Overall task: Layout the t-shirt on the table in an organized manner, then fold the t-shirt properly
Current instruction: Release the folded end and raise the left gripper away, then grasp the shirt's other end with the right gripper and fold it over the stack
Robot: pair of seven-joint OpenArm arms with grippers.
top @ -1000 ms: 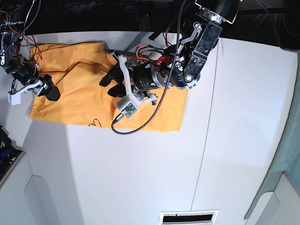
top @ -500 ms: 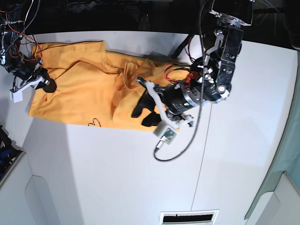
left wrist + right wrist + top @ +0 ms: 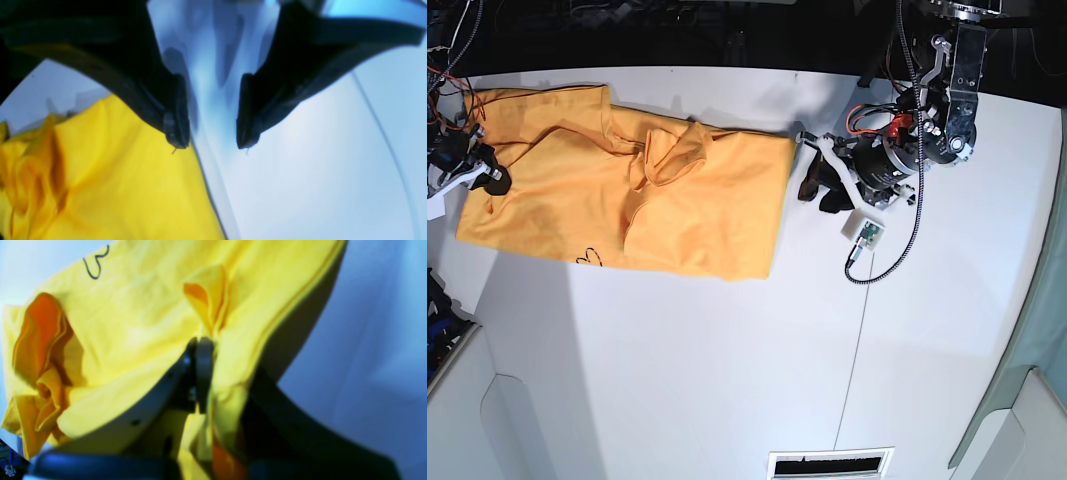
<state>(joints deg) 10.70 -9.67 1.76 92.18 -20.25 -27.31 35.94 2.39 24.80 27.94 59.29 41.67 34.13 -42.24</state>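
The orange-yellow t-shirt (image 3: 627, 190) lies spread on the left half of the white table (image 3: 727, 380), with a bunched fold (image 3: 672, 150) near its middle and the black heart drawing (image 3: 587, 258) near its front edge. My right gripper (image 3: 492, 180) is at the shirt's left edge, shut on the fabric. In the right wrist view its pads (image 3: 200, 353) pinch a pleat of the t-shirt (image 3: 133, 323), and the drawing (image 3: 95, 265) shows at top left. My left gripper (image 3: 819, 190) stands open over bare table just off the shirt's right edge. Its fingertips (image 3: 176, 136) border the cloth (image 3: 116, 183), holding nothing.
A thin dark seam (image 3: 862, 330) runs across the table right of the shirt. The left arm's cable and small white camera module (image 3: 864, 230) hang just above the table. A vent slot (image 3: 827, 465) sits at the front edge. Wires and dark clutter line the back edge.
My right gripper has shut on the shirt's left edge and pulled the shirt left. My left arm has moved right, off the shirt, to beyond its right edge, still open.
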